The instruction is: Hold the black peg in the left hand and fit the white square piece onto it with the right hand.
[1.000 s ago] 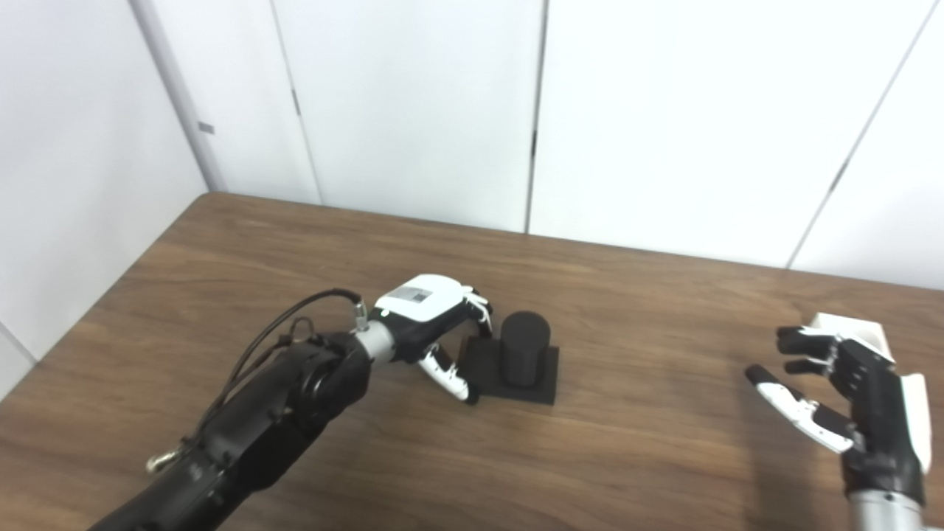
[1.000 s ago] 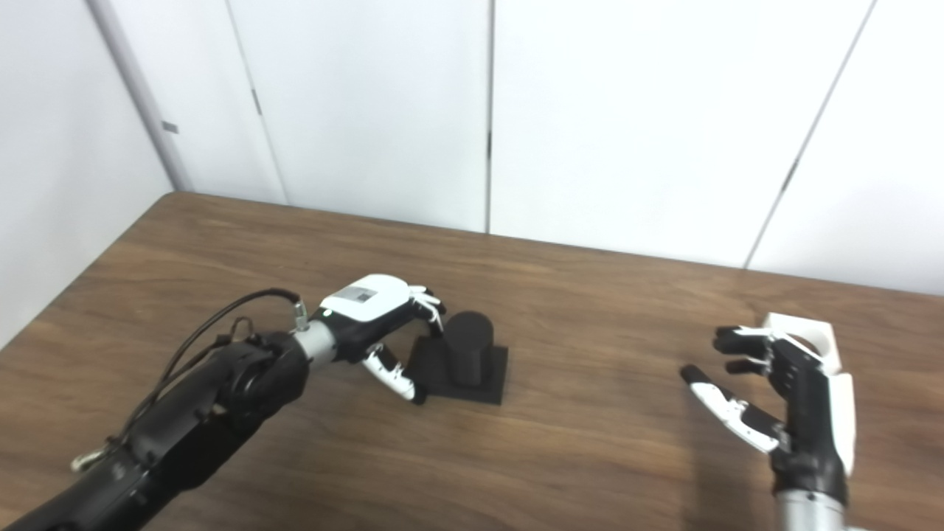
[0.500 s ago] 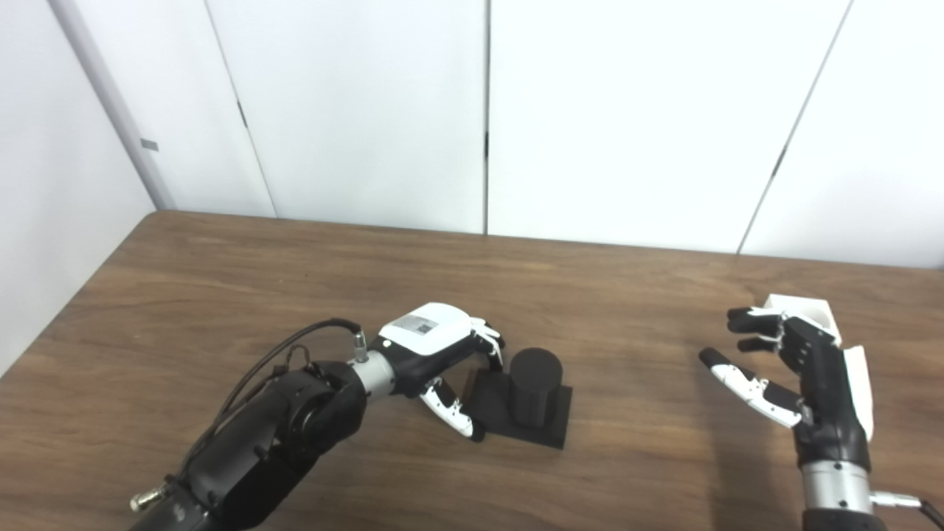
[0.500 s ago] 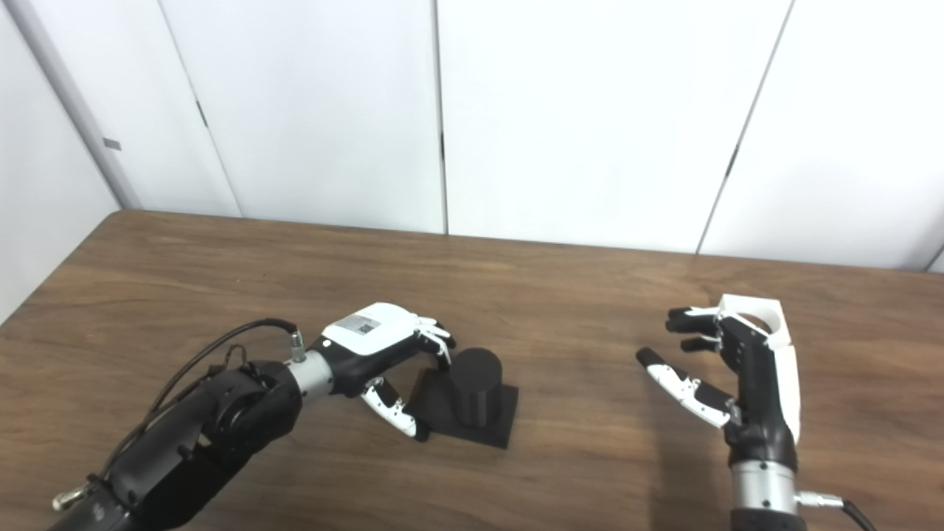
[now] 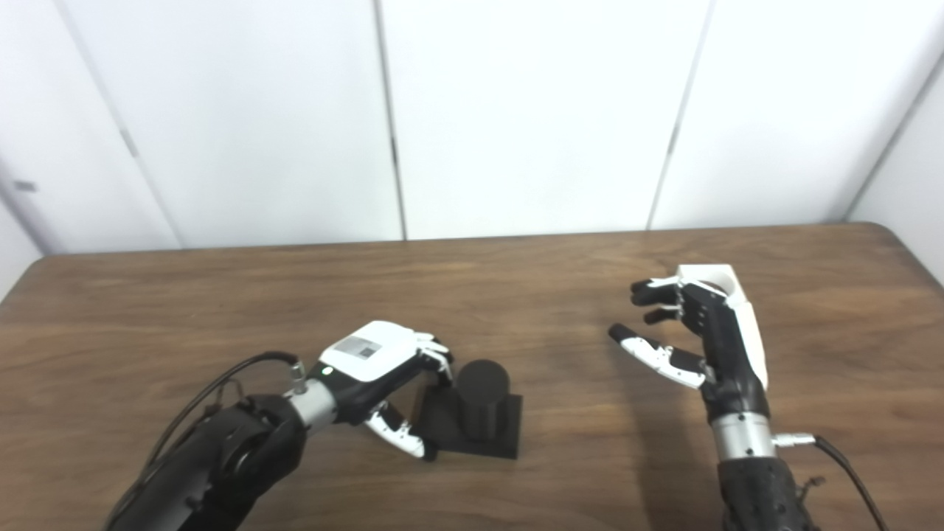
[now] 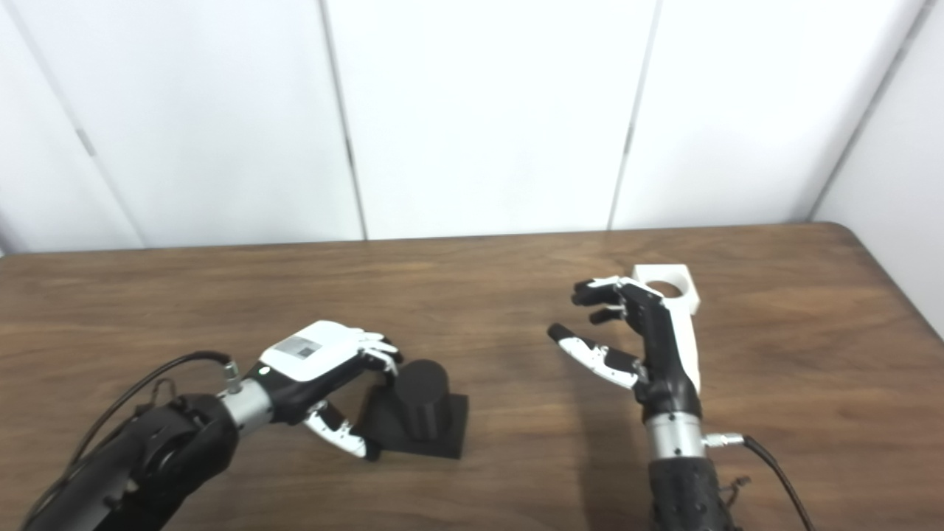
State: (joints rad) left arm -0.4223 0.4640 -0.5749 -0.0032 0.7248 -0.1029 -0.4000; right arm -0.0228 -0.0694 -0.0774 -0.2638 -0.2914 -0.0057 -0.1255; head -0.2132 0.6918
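Observation:
The black peg [image 5: 481,394] is a short upright cylinder on a flat square black base, standing on the wooden table [image 5: 221,310]. My left hand [image 5: 383,369] sits just left of it, open, fingers curled toward the base's left edge and thumb at its front corner. I cannot tell whether they touch it. The white square piece [image 6: 667,284], with a round hole in its top, rests on the table at the right. My right hand [image 6: 641,335] is raised upright in front of it, open and empty, and hides part of it.
White wall panels stand behind the table's far edge. The table's right corner [image 6: 841,228] shows at the right. A cable [image 6: 774,464] hangs off my right wrist.
The camera has swung to the right, shifting the whole scene left. Both hands keep nearly the same open pose beside their objects; the peg and white piece have not moved.

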